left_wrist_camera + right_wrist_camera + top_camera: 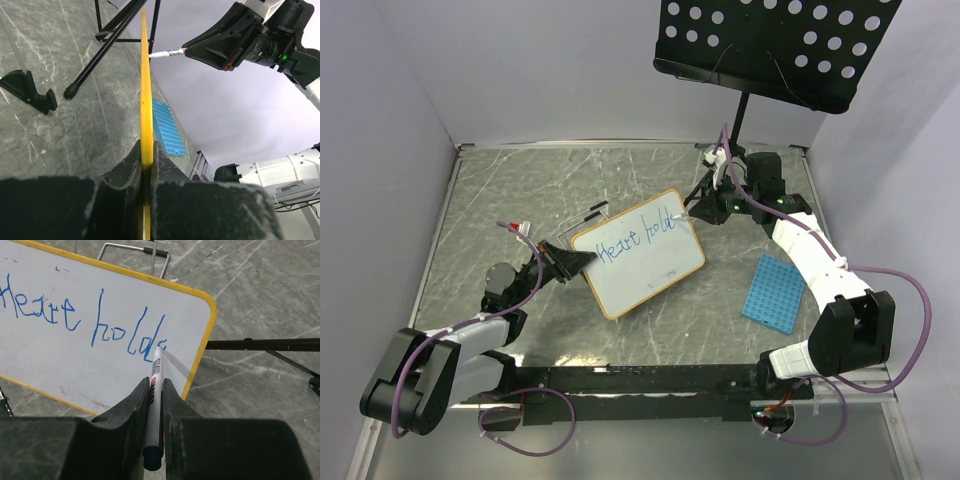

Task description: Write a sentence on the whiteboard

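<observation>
The whiteboard (650,265), white with a thin orange frame, is held tilted above the table. My left gripper (572,262) is shut on its left edge; in the left wrist view that frame (145,75) shows edge-on, clamped in that gripper (146,159). My right gripper (156,384) is shut on a white marker (157,371) with a dark cap end. Its tip touches the board (60,365) at the end of the blue lettering (80,320), the sentence (638,235), which reads roughly "Heart hold". From above, the right gripper (708,207) sits at the board's upper right corner.
A blue grid tray (775,292) lies on the table at the right. The black perforated music-stand panel (770,45) stands at the back, its tripod legs (260,344) just beyond the board. A bent wire piece (132,250) and a small black foot (30,90) lie near the board.
</observation>
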Robot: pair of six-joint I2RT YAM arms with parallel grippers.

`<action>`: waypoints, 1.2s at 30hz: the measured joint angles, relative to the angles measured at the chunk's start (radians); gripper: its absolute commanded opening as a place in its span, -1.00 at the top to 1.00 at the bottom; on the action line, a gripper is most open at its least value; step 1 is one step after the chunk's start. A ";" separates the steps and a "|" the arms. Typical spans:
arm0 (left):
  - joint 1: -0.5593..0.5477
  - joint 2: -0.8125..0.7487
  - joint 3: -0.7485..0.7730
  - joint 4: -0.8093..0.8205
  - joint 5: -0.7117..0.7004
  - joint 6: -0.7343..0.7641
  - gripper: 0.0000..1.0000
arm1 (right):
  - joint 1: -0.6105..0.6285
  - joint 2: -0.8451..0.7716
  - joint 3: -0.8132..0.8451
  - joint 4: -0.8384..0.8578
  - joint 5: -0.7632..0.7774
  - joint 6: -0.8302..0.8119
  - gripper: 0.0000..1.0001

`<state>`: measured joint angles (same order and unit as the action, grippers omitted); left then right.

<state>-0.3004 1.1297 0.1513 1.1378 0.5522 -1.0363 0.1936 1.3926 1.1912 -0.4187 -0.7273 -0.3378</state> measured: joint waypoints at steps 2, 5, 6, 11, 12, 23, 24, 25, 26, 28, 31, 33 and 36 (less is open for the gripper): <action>0.000 0.000 0.000 -0.001 0.000 0.000 0.98 | 0.000 0.000 0.000 -0.006 0.000 -0.003 1.00; 0.000 0.000 0.000 -0.001 0.000 0.000 0.98 | 0.000 0.000 -0.002 -0.014 0.001 -0.008 1.00; 0.001 0.000 0.000 -0.001 0.000 0.000 0.98 | 0.000 0.000 -0.002 -0.016 0.002 -0.010 1.00; 0.001 0.000 0.000 -0.002 0.000 0.000 0.98 | 0.000 0.000 -0.006 -0.019 0.010 -0.015 1.00; 0.001 0.000 0.000 -0.002 -0.001 0.000 0.98 | 0.000 0.000 -0.008 -0.018 0.014 -0.016 1.00; 0.005 0.000 -0.001 -0.006 -0.005 0.002 0.98 | -0.002 -0.001 -0.028 -0.024 0.032 -0.027 1.00; 0.005 0.000 -0.001 -0.006 -0.005 0.002 0.98 | -0.002 -0.001 -0.032 -0.024 0.031 -0.028 1.00; 0.005 0.000 -0.001 -0.006 -0.005 0.002 0.98 | -0.002 -0.001 -0.036 -0.026 0.031 -0.028 1.00; 0.005 0.000 -0.001 -0.006 -0.007 0.002 0.98 | -0.002 -0.001 -0.039 -0.027 0.031 -0.029 1.00; 0.005 0.000 -0.001 -0.006 -0.010 0.002 0.98 | -0.003 -0.001 -0.041 -0.032 0.027 -0.030 1.00; 0.005 0.000 -0.001 -0.006 -0.010 0.002 0.98 | -0.003 -0.001 -0.042 -0.037 0.006 -0.029 1.00; 0.005 0.000 -0.001 -0.005 -0.010 0.002 0.98 | -0.003 -0.004 -0.042 -0.039 -0.020 -0.021 1.00; 0.005 0.000 -0.001 -0.002 -0.007 0.002 0.98 | -0.003 -0.026 -0.042 -0.038 -0.051 -0.005 1.00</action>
<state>-0.2951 1.1294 0.1505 1.1362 0.5449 -1.0348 0.1909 1.3663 1.1496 -0.4568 -0.7780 -0.3424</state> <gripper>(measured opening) 0.061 0.187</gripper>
